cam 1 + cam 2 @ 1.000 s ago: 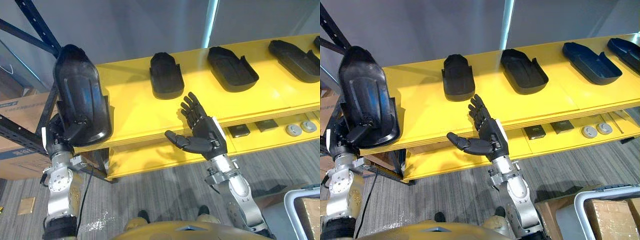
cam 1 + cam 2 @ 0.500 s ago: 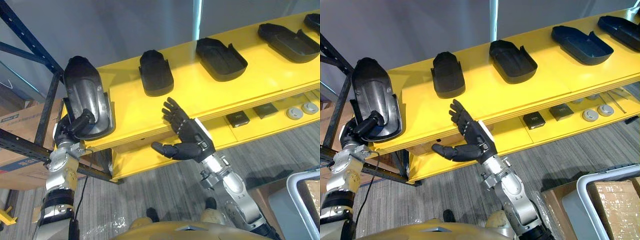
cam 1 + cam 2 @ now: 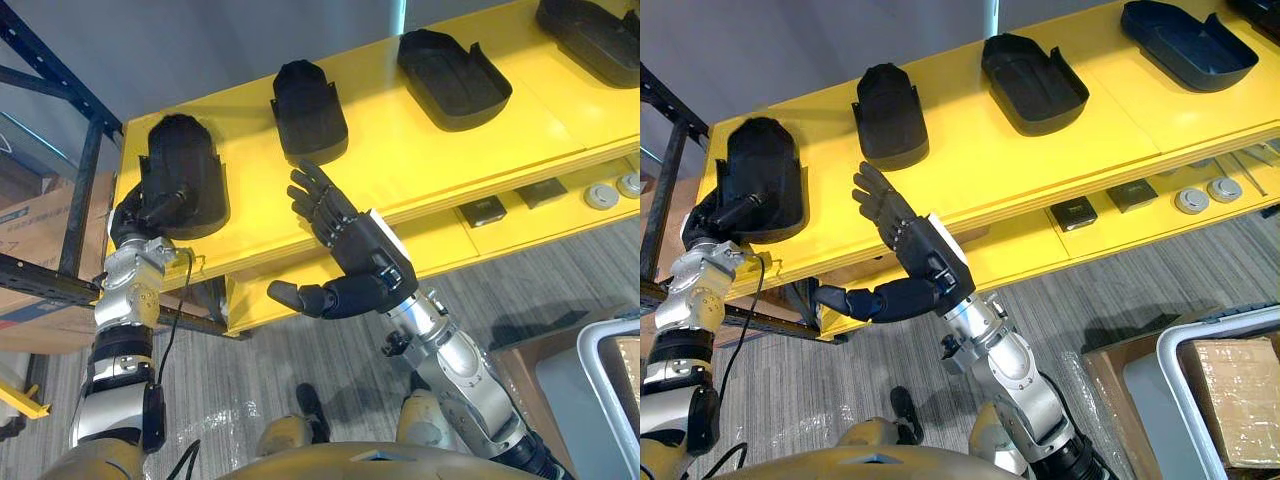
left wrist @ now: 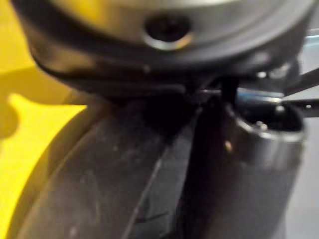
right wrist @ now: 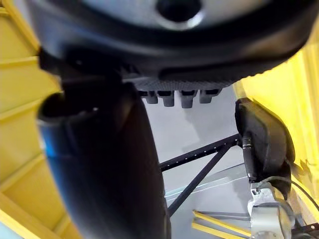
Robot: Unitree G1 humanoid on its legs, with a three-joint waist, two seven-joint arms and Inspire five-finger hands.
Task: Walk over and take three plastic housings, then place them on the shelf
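A black plastic housing (image 3: 185, 170) lies flat on the left end of the yellow shelf (image 3: 420, 150). My left hand (image 3: 150, 208) is opening to let go of its near edge, thumb on top; the housing (image 4: 99, 184) shows close up in the left wrist view. Further right on the same shelf lie a smaller black housing (image 3: 309, 124), a wider one (image 3: 452, 78) and another (image 3: 590, 25) at the far right. My right hand (image 3: 345, 255) hovers open in front of the shelf edge, fingers spread and holding nothing.
The rack's dark blue upright and braces (image 3: 75, 150) stand at the left. A lower yellow shelf (image 3: 540, 220) carries small dark blocks (image 3: 485, 211) and round parts (image 3: 605, 194). A cardboard box (image 3: 40, 240) stands left; a bin with a box (image 3: 1225, 370) is at the lower right.
My left hand has tipped the housing from upright down flat onto the shelf's left end. The right hand has risen a little and stays open. The camera has moved closer.
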